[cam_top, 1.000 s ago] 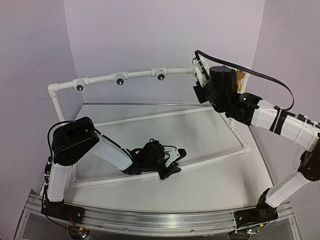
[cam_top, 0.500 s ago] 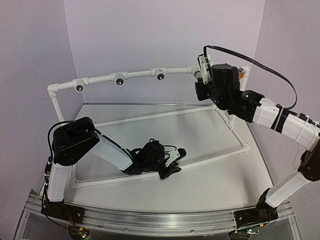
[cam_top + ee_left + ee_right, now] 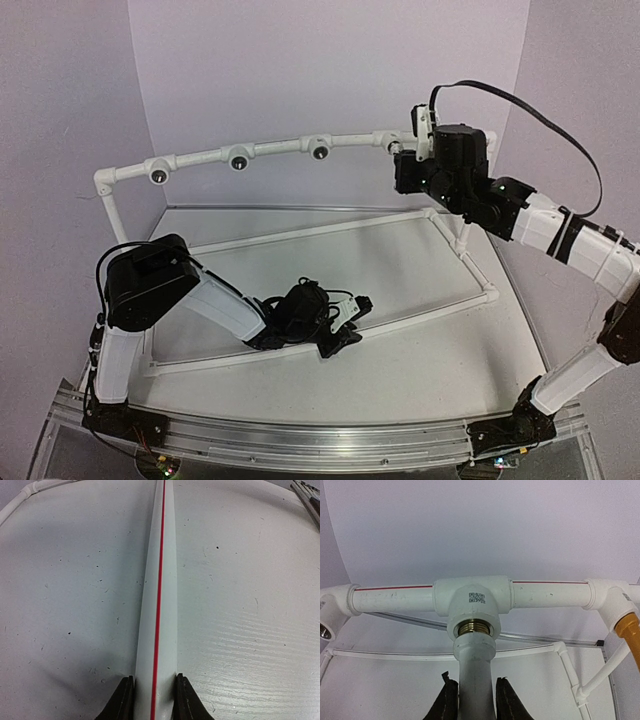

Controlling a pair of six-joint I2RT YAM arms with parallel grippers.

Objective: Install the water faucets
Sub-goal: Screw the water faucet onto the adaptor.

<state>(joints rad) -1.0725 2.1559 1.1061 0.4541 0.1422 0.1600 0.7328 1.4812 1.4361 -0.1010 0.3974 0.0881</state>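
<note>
Two grips: right jaws clench a cut-off white faucet [image 3: 476, 680], left jaws a pipe [image 3: 160, 605].

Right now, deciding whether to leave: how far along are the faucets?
Done: yellow-orange faucet looks seated in the rightmost tee. In hand: right gripper holds the white faucet at the tee socket, brass showing; left gripper clamps the base pipe. Left: tightening it.

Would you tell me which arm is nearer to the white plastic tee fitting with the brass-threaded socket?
Right arm. It holds a white plastic faucet at the tee fitting; the left arm clamps a red-striped white pipe on the table.
</note>
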